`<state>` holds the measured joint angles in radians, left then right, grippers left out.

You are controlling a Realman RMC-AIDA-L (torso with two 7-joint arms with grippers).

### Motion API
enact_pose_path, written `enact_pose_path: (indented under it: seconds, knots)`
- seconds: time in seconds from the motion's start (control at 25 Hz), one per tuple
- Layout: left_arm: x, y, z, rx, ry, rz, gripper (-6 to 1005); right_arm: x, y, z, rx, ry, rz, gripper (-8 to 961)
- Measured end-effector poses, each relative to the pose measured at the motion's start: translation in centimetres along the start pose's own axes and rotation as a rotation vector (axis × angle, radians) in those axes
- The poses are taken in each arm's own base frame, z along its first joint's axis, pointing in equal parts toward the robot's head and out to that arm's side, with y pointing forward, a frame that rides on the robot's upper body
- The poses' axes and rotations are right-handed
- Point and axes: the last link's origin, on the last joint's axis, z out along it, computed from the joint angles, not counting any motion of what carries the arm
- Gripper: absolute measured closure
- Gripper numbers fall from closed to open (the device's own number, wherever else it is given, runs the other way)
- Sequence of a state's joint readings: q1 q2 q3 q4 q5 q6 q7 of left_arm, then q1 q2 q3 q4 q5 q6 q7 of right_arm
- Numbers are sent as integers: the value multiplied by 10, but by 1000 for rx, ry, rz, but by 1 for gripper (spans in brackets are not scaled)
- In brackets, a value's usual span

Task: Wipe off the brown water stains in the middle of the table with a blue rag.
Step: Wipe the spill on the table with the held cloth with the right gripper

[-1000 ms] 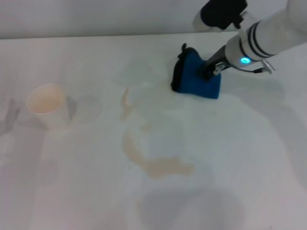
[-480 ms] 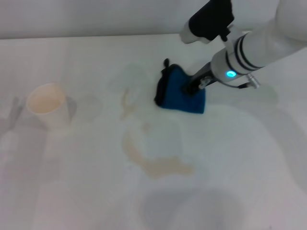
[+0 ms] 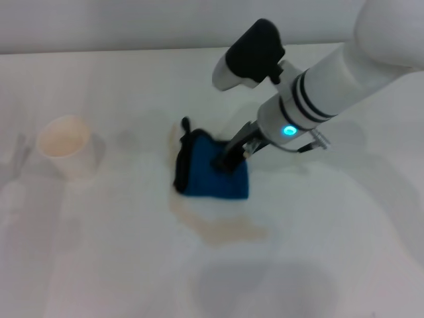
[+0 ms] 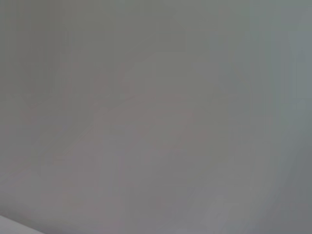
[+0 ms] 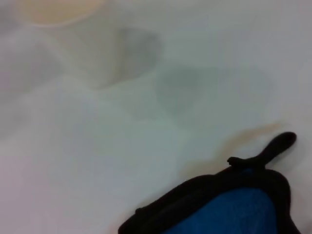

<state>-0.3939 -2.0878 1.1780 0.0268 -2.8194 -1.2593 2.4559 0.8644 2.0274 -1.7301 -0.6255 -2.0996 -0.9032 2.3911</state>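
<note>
The blue rag (image 3: 207, 177) with its black trim and loop lies pressed on the white table (image 3: 351, 252) at the upper part of the brown water stains (image 3: 225, 229). My right gripper (image 3: 228, 159) is shut on the rag's top, its arm reaching in from the upper right. A tan curved streak of the stains shows just below the rag. In the right wrist view the blue rag (image 5: 229, 214) fills the lower corner with its black loop (image 5: 274, 145) sticking out beside a faint brown streak (image 5: 253, 130). My left gripper is out of view; its wrist view shows only a plain grey surface.
A white paper cup (image 3: 65, 144) stands at the left of the table, well apart from the rag; the cup (image 5: 73, 29) also shows in the right wrist view. Grey shadows lie near the table's front edge.
My right gripper has carried the blue rag from the back right down and to the left, onto the upper part of the stains. The cup has not moved.
</note>
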Motion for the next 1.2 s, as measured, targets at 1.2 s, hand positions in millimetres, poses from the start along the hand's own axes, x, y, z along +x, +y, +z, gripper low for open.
enact_pose_path:
  seconds: [1.2]
  knots:
    - [1, 3, 5, -12, 6, 0, 122, -13, -36, 9, 222, -199, 98, 897]
